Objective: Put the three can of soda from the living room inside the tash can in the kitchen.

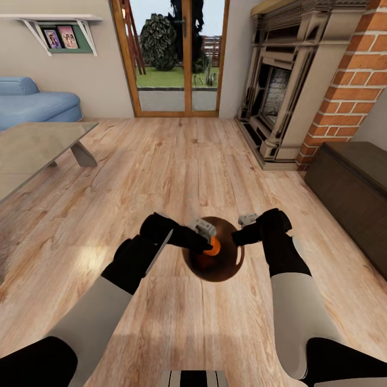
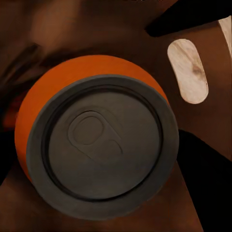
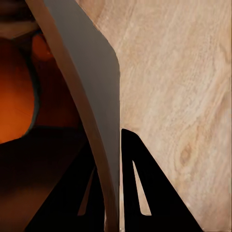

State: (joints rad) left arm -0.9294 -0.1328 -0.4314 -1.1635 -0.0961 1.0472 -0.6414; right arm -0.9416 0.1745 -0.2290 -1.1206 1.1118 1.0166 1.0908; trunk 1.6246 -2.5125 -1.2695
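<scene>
The copper-brown tash can [image 1: 221, 273] is held up above the wood floor just in front of me, in the living room. My left gripper [image 1: 207, 243] reaches into its mouth, shut on an orange can of soda [image 1: 214, 248]. In the left wrist view that can's grey top [image 2: 102, 151] faces the camera, with the bin's brown inner wall [image 2: 58, 29] behind it. My right gripper [image 1: 238, 237] is at the bin's right edge. Its two dark fingers [image 3: 145, 193] are shut on the thin rim wall [image 3: 92, 72]. An orange glow [image 3: 14, 96] shows inside the bin.
A grey low table [image 1: 37, 145] and a blue sofa [image 1: 32, 105] are at the left. The brick fireplace [image 1: 279, 91] and a dark low cabinet [image 1: 349, 177] line the right side. Glass doors [image 1: 177, 59] are straight ahead across open wood floor [image 1: 177, 172].
</scene>
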